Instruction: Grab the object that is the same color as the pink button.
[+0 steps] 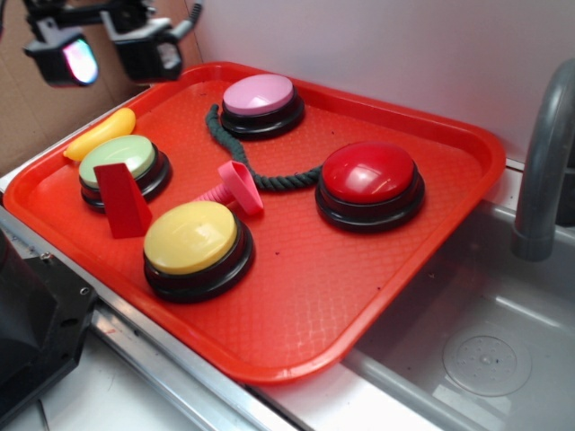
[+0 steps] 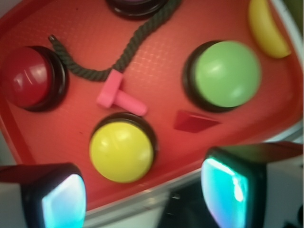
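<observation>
— Gripper [image 1: 117, 54] first: what do we see?

— We see it hanging above the tray's [image 1: 377, 296] near left side, fingers [image 2: 228, 190] spread wide apart, nothing between them.

— And the pink toy [image 1: 235, 187]?

— We find it lying on its side mid-tray, flared head touching the dark rope [image 1: 260, 175], stem pointing toward the red wedge. The pink button [image 1: 260, 96] sits at the back edge, well apart from the gripper.

— Neighbours?

— We count a green button [image 1: 124, 162] with a red wedge [image 1: 121, 199] leaning beside it, a yellow banana piece [image 1: 101, 133] behind, and a red button [image 1: 370, 175] to the right.
</observation>
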Controlling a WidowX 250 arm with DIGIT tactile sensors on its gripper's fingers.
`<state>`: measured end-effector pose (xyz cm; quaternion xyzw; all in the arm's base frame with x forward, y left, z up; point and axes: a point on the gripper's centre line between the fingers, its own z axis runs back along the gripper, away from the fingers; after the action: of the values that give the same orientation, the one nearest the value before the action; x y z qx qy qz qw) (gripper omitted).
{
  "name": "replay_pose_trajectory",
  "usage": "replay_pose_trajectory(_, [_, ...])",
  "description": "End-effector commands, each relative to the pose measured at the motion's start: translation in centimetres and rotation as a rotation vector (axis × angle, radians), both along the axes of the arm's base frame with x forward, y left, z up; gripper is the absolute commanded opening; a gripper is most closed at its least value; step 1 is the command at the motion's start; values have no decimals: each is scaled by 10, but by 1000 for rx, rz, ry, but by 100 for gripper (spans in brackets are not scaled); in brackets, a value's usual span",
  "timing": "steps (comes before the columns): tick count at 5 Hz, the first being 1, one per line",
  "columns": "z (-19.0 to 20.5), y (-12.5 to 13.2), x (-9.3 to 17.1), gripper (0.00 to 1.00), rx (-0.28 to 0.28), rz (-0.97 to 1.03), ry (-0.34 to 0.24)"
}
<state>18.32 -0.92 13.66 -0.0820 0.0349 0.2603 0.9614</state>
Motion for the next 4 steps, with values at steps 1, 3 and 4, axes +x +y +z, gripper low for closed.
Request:
replay_pose_trajectory(1, [-38,7,38,100,-81,124,64])
replay_pose_trajectory(3, [-71,3,54,100,-90,146,124])
replay_pose_trajectory(4, [-84,-1,58,100,-137,155,131])
